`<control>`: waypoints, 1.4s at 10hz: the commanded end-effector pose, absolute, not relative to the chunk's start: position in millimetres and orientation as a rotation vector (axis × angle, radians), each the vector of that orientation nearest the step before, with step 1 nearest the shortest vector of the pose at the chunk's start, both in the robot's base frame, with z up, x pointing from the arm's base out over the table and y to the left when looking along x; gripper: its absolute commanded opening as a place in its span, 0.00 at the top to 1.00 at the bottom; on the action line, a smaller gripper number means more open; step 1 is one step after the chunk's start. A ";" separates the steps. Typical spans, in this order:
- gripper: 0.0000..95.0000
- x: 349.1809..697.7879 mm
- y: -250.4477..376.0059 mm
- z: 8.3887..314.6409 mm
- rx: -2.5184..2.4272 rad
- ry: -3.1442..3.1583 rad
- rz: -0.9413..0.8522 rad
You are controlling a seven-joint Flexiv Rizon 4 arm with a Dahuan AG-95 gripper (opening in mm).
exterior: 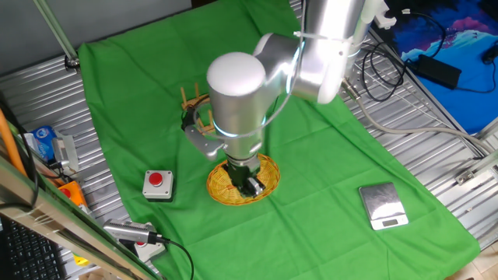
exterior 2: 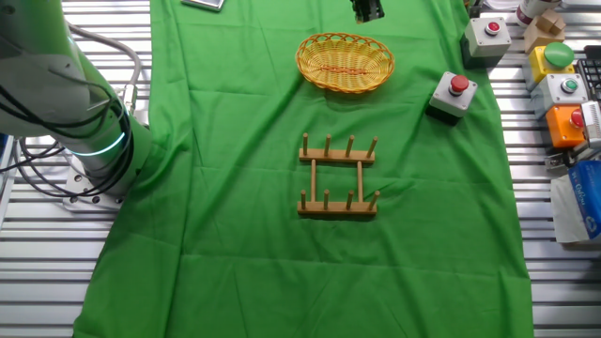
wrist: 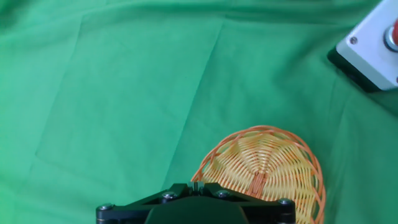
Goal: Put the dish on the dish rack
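The dish (exterior 2: 345, 63) is an oval yellow wicker basket-plate with orange streaks, lying flat on the green cloth; it also shows in one fixed view (exterior: 268, 173) and low in the hand view (wrist: 267, 171). The dish rack (exterior 2: 338, 176), a small wooden rack with upright pegs, stands empty in front of the dish; in one fixed view only part of it (exterior: 197, 105) shows behind the arm. My gripper (exterior: 249, 185) hangs just above the dish, near its edge. In the hand view its fingers (wrist: 196, 185) are pressed together with nothing between them.
A grey box with a red button (exterior 2: 451, 96) stands beside the dish, seen too in the hand view (wrist: 373, 43) and one fixed view (exterior: 158, 183). A small silver scale (exterior: 383, 206) lies on the cloth. More button boxes (exterior 2: 563, 84) sit off the cloth's edge.
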State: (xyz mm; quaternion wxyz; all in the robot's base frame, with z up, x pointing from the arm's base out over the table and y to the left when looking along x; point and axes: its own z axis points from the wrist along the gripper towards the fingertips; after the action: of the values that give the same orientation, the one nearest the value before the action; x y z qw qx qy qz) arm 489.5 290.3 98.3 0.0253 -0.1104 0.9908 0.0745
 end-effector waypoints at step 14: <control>1.00 451.4 252.8 92.1 -0.370 3.088 0.155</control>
State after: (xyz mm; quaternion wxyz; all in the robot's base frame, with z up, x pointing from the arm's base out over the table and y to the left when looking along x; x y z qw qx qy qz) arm 454.7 256.0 90.2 0.0144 -0.1060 0.9930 0.0499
